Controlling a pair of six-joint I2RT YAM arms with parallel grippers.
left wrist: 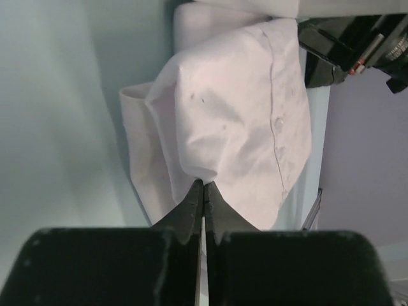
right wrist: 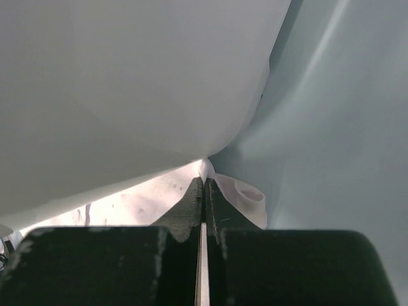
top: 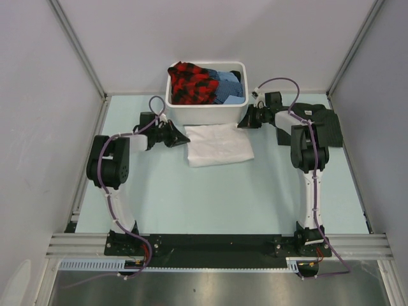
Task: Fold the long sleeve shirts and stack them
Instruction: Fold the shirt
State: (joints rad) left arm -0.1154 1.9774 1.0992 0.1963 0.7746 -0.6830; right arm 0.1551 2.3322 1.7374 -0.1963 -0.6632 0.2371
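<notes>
the white shirt (top: 218,145) lies folded into a small flat pile on the pale green worktop (top: 223,197). it sits in the middle, just near of the white tub (top: 206,113).

the left pincer (left wrist: 203,186) is at the left edge of the white shirt. its two fingers are pressed together, with a fold of the white cloth pinched between the tips. the left wrist view shows the cloth bunched up at the tips, and a row of small buttons runs down the shirt.

the right pincer (right wrist: 204,182) is at the far right corner of the white shirt, close to the right end of the tub. its fingers are pressed tight together too, and a small peak of white cloth sits right at the tips. a cuff (right wrist: 250,194) lies just to the right of them.

the dark shirt (top: 328,124) lies on the far right of the worktop, partly under the right arm and apart from the white shirt.

the tub holds a red and black cloth (top: 191,83) and a blue cloth (top: 228,88).
</notes>
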